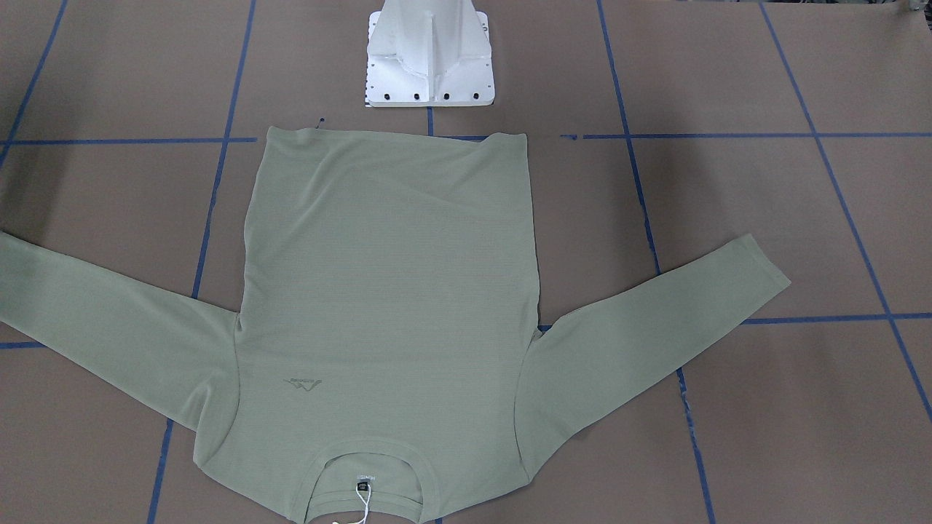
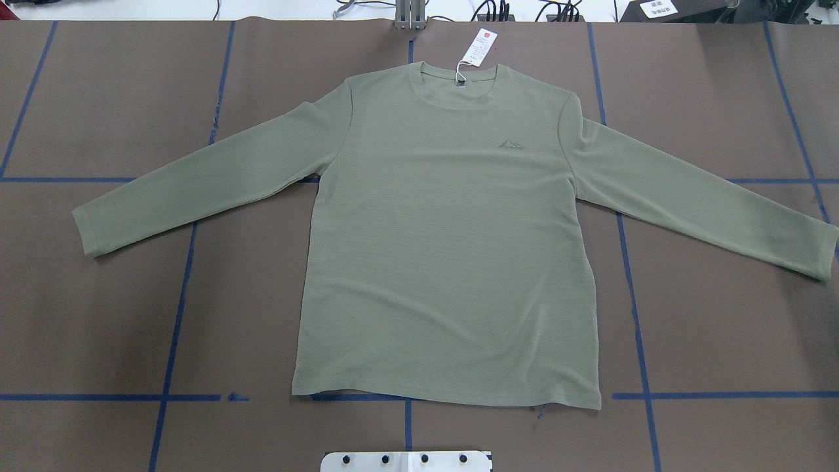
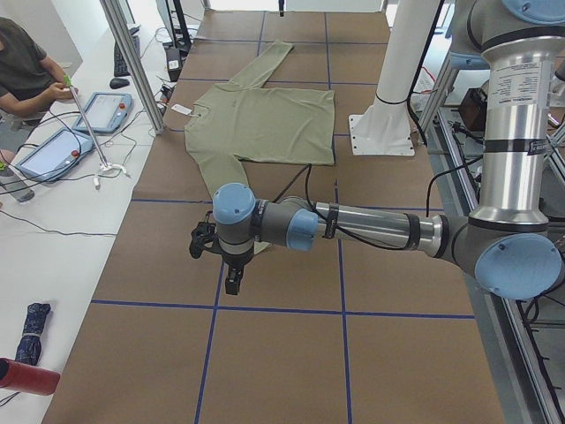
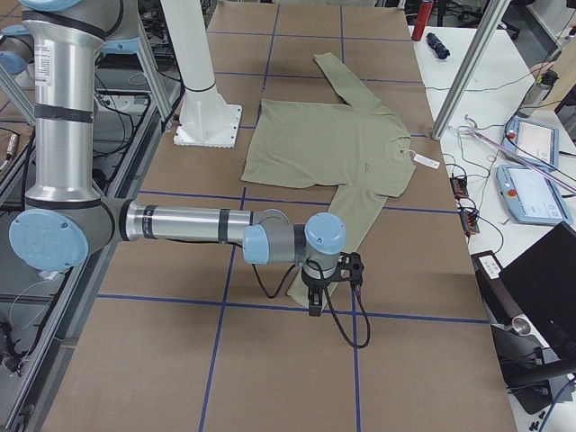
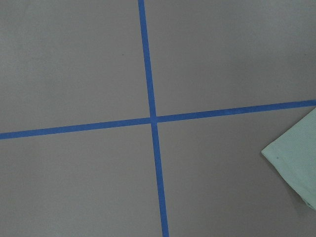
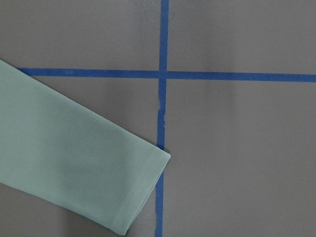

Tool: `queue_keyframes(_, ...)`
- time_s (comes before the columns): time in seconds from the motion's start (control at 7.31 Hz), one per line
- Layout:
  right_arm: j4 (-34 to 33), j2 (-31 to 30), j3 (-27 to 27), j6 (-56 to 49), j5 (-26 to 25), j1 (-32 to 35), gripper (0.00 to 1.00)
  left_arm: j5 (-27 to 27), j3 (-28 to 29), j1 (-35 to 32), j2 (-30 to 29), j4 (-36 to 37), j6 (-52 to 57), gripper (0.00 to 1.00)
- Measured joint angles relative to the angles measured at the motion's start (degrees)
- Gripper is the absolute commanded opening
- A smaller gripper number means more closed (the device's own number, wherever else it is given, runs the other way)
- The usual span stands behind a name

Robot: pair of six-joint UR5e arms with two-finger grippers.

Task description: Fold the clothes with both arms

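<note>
Shirt (image 2: 446, 249): 1, flat; 2 sleeves (image 2: 196, 180) spread; 1 hang tag (image 2: 480, 47); 1 pedestal (image 1: 429, 54).

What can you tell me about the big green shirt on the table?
The sage-green long-sleeved knit shirt lies flat, front up, on the brown table with blue tape lines. Both sleeves spread sideways, slanting toward the hem, which is nearest the robot's white base. The round ribbed collar is at the far side. A small same-coloured logo sits on the chest; a white paper hang tag on a string lies just beyond the collar. Only the table touches it.
</note>
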Motion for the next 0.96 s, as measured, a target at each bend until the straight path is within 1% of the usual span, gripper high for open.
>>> queue_keyframes(0.68,0.9,-0.4,-0.5,-0.1,0.0,-0.2,1.00,-0.5,-0.9,0.3,1.9,-0.6,2.4,1.00)
queue_keyframes(0.96,2.8,-0.5,-1.2,0.1,0.1,-0.8,1.00,-3.1,-0.8,1.3,1.9,-2.8,2.6,1.00)
